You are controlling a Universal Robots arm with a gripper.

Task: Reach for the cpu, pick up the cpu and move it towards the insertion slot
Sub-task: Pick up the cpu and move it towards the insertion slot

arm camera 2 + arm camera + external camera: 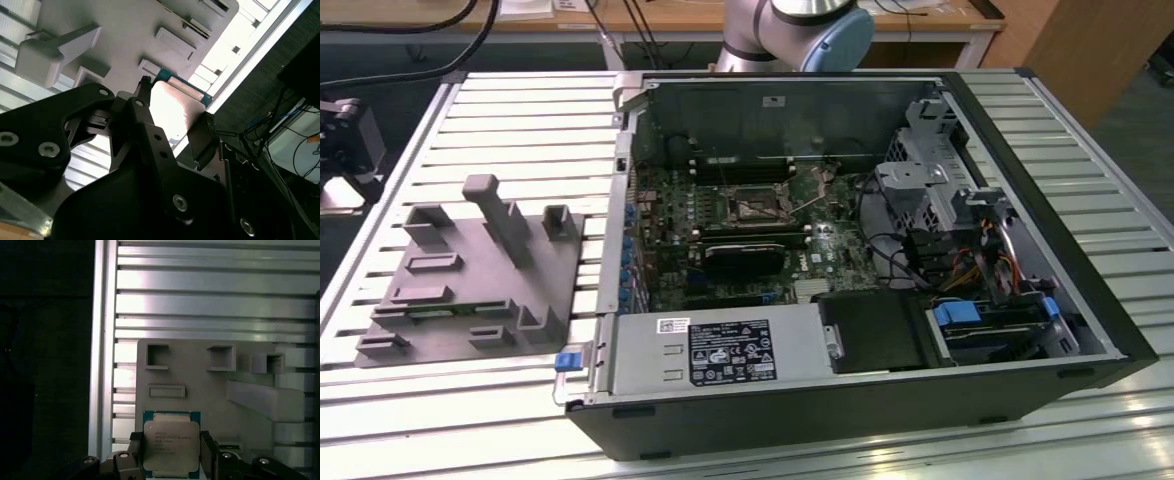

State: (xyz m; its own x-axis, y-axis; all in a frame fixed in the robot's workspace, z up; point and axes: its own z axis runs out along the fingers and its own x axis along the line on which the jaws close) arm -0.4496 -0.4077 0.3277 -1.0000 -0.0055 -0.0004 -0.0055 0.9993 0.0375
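In both wrist views the cpu (171, 439) (176, 111), a flat square chip with a silvery top and a blue-green rim, sits between my two dark fingers. My gripper (171, 452) (172, 119) is shut on it, one finger against each opposite edge. The chip hangs well above the grey moulded fixture (200, 385) (130, 30) and is level in the first wrist view. In the exterior view the insertion slot (754, 207), a small dark square socket in a shiny bracket, lies on the green board inside the open computer case.
The open black case (1041, 330) lies on a slatted metal table (520, 110), with the grey fixture (467, 280) to the exterior view's left of it. Inside are a power supply (720, 352), drive cages and cables (974, 260). The arm's base (801, 25) is behind the case.
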